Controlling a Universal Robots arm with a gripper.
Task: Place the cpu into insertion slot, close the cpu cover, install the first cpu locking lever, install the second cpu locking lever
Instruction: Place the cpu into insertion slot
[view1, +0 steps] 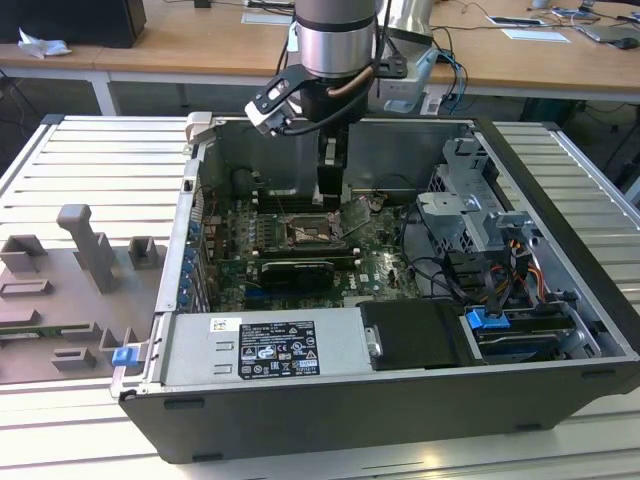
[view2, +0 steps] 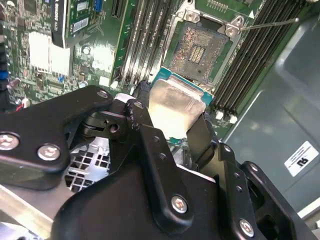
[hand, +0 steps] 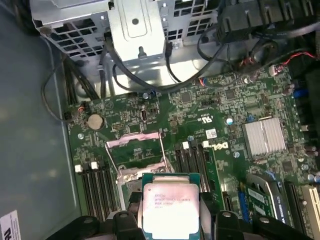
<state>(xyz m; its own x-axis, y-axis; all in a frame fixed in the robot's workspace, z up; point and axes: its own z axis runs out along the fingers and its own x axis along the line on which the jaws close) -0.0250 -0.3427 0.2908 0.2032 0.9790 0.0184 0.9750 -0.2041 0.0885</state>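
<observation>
My gripper (view2: 172, 114) is shut on the cpu (view2: 174, 106), a flat square chip with a pale metal top, its edges pinched between the two black fingers (view2: 141, 95). In the first wrist view the cpu (hand: 170, 204) hangs over the motherboard, just short of the insertion slot (view2: 197, 47), which lies open with its contact grid bare. The cpu cover (hand: 133, 142) stands swung up beside the slot. A thin metal locking lever (view2: 272, 22) sticks out beside the socket. In the exterior view the gripper (view1: 332, 195) reaches down into the open case, close above the insertion slot (view1: 310, 232).
Long memory slots (view2: 145, 45) flank the socket on both sides. A metal drive cage (hand: 135, 30) and loose black cables (hand: 125, 70) sit beside the board. A black card (view1: 295, 268), a power supply (view1: 270, 350) and the case walls (view1: 190, 230) hem in the space.
</observation>
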